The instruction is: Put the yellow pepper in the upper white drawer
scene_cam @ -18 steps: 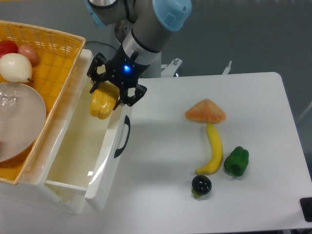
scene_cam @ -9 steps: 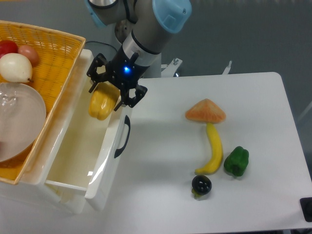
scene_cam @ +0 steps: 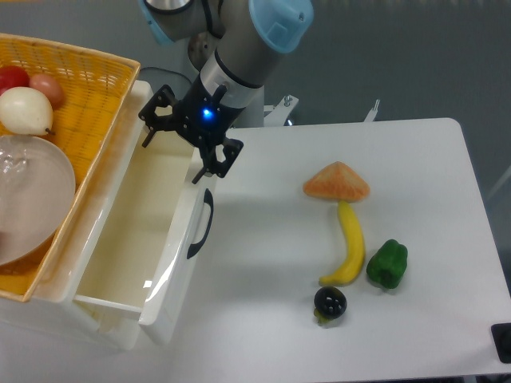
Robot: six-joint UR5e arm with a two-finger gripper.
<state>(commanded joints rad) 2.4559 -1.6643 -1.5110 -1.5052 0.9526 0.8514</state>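
— How are the fingers (scene_cam: 219, 160) set?

— Spread wide, released, with nothing between them. The gripper (scene_cam: 185, 144) hangs over the far end of the upper white drawer (scene_cam: 172, 271). One finger is over the drawer's far left corner, and the other is over its right front edge, just above the black handle (scene_cam: 201, 227).

— And the arm?

— It comes down from the far side of the scene. The grey wrist slopes toward the near left, a blue light glows on it, and the fingers point down into the open drawer.

— Where is the yellow pepper?

— I cannot tell. The cream inside of the drawer shows bare along its length, and the gripper covers the far end.

— What else is around?

— An orange woven basket (scene_cam: 88, 80) is left of the drawer, touching it. On the table (scene_cam: 319, 351) to the right lie a banana (scene_cam: 350, 247), a green pepper (scene_cam: 387, 263) just beside it, and a small dark fruit (scene_cam: 330, 302) nearer.
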